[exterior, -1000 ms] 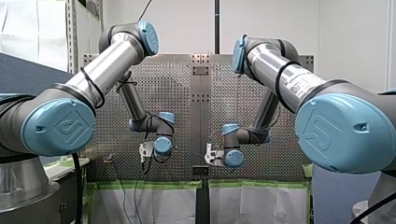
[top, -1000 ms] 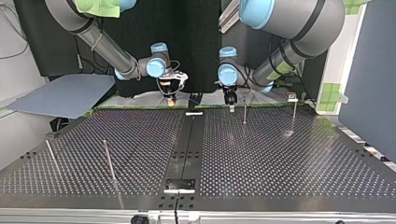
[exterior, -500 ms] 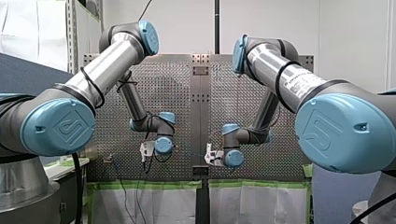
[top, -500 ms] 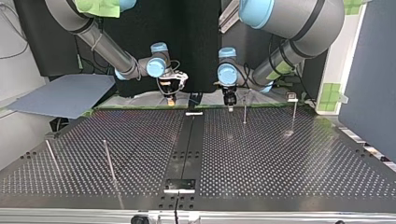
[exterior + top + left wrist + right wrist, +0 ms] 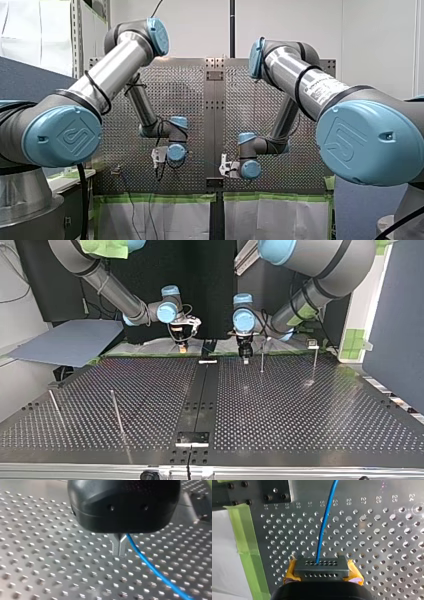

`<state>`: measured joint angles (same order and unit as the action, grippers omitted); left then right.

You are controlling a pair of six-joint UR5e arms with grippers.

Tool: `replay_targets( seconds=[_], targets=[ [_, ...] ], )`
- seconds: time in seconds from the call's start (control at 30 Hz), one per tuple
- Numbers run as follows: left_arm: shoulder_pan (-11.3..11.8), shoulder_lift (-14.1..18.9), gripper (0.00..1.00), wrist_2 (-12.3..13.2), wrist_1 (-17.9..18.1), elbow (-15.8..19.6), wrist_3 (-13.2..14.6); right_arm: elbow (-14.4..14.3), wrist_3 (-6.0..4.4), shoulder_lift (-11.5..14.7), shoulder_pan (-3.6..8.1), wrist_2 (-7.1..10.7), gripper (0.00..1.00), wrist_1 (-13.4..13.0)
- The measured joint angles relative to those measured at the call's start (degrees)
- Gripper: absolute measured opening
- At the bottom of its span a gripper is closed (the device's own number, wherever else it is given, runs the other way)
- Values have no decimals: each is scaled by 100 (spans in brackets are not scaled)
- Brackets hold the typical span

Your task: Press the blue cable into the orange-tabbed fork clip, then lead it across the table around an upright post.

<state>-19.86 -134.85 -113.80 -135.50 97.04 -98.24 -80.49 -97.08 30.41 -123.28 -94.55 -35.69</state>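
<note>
My left tool [image 5: 244, 351] has edged toward the top view's left, metal fingers [image 5: 119, 547] pinching the blue cable [image 5: 150, 567]; my right tool [image 5: 322, 566] holds the clip.

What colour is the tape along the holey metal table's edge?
Light green: the strip of tape shows best in the right wrist view.

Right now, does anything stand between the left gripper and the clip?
No: in the top view nothing stands between the left gripper, holding the cable, and the clip.
</note>
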Motion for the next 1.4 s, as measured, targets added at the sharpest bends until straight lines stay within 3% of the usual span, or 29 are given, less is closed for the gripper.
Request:
replay_targets(
  seconds=[0.13, 0.33, 0.87, 1.4],
  targets=[
    [-21, 205, 0, 14, -3, 1, -1, 0, 52, 159, 10, -166, 0, 101],
    [-103, 503, 0, 39, -15, 1, -16, 0, 66, 529, 9, -238, 0, 369],
    [-417, 955, 0, 105, -46, 3, -53, -2, 67, 1489, -39, -247, 0, 747],
    [-613, 1114, 0, 99, -90, 1, -51, 1, 74, 2408, -22, -242, 0, 826]
  ],
)
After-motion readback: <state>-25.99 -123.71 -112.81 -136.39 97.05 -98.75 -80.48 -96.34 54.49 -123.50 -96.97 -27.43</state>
